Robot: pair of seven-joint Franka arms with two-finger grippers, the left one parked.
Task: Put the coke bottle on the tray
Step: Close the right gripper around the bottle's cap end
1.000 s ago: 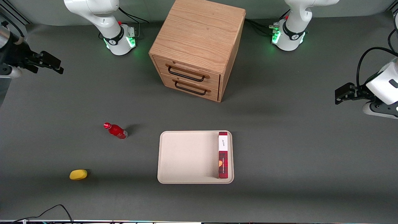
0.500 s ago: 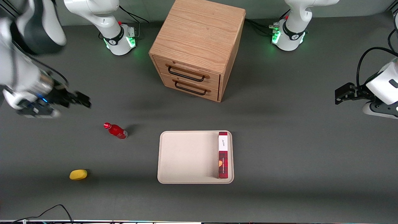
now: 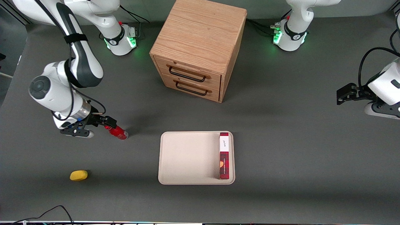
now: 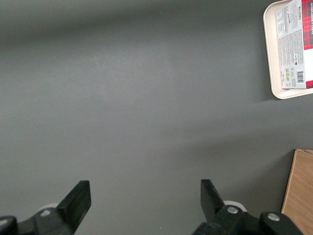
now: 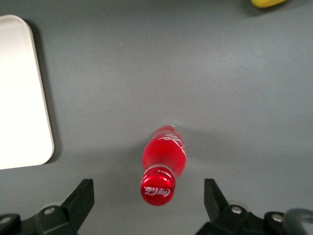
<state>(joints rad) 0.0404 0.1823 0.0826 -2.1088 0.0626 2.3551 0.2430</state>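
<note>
The coke bottle (image 3: 119,132), small, glossy red with a red cap, stands on the grey table, apart from the tray and toward the working arm's end. The beige tray (image 3: 187,157) lies flat in front of the cabinet, nearer the front camera. My right gripper (image 3: 107,122) is open and hovers just over the bottle's cap. In the right wrist view the bottle (image 5: 164,159) is seen from above, its cap between the spread fingers of the gripper (image 5: 148,192) with wide gaps on both sides. The tray's edge (image 5: 19,98) shows there too.
A long red plaid box (image 3: 224,155) lies on the tray along its edge toward the parked arm. A small yellow oval object (image 3: 78,175) lies nearer the front camera than the bottle. The wooden two-drawer cabinet (image 3: 197,47) stands farther back.
My right arm has swung in from the table's edge and come down, bringing the gripper over the bottle's cap. The bottle, tray and box have not moved.
</note>
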